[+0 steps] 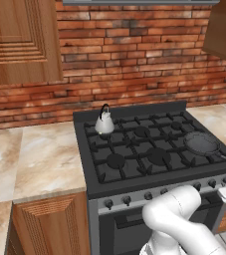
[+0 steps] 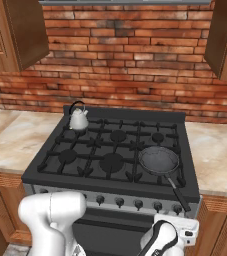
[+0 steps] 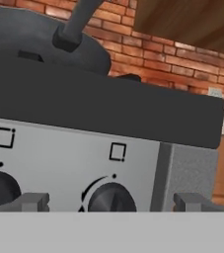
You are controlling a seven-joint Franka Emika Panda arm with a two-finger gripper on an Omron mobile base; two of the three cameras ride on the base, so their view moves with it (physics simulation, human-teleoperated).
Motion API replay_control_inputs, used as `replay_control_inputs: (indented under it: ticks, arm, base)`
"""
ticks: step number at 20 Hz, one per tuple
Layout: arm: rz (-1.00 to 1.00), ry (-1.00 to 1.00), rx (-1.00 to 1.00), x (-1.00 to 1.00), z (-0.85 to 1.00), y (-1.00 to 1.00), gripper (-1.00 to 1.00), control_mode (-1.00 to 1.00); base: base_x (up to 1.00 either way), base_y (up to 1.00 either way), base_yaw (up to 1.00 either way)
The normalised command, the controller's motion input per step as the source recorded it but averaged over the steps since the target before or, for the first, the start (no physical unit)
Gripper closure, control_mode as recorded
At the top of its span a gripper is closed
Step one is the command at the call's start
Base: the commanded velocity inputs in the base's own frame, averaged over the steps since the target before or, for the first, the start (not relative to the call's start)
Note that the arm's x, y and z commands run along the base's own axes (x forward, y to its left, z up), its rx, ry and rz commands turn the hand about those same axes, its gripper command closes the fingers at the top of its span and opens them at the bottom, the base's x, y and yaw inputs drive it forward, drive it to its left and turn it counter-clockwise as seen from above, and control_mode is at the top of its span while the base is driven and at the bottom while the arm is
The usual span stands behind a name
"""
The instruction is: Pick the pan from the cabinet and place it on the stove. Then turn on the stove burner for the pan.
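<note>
Pan position: the pan rests on the near right burner grate of the stove, with its handle projecting over the front edge toward the knob row.
Placement status: judged complete; the burner step is not yet done.
Gripper state: the gripper stands wide, jaws fully apart and holding nothing; one fingertip shows to the left of the target knob and the other to its right.
Gripper position: low, in front of the stove's control panel, level with the knobs.
Target knob: the rightmost knob sits between the fingertips; a second knob lies just beside it on the left.
Risk 1: selecting the wrong knob would light a burner not under the pan; cause is the close knob spacing.
Risk 2: closing off-centre would let the jaws slip on the round knob; cause is poor alignment before closing.
Risk 3: raising the hand would strike the overhanging handle and shift the pan.
Other items: a kettle stands on the far left burner, well apart from the work area.
</note>
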Motion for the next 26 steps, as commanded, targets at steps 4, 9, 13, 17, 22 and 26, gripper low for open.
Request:
replay_control_inputs:
  ticks: [4,9,13,17,22,26]
  arm:
    - [0.0,0.0,-0.02,0.15,-0.1,0.0,-1.0,-1.0]
    - [0.0,0.0,-0.01,0.1,-0.11,0.0,-1.0,-1.0]
    - [0.0,0.0,0.0,0.02,-0.18,-0.03,-1.0,-1.0]
    - [0.0,0.0,0.0,0.02,-0.16,-0.02,-1.0,-1.0]
    - [0.0,0.0,0.0,0.01,-0.07,-0.01,-1.0,-1.0]
    - [0.0,-0.01,0.0,0.0,0.0,0.0,-1.0,-1.0]
  base:
    - [0.0,0.0,0.0]
    - [0.0,0.0,0.0]
    - [0.0,0.0,0.0]
    - [0.0,0.0,0.0]
    - [0.0,0.0,0.0]
    - [0.0,0.0,0.0]
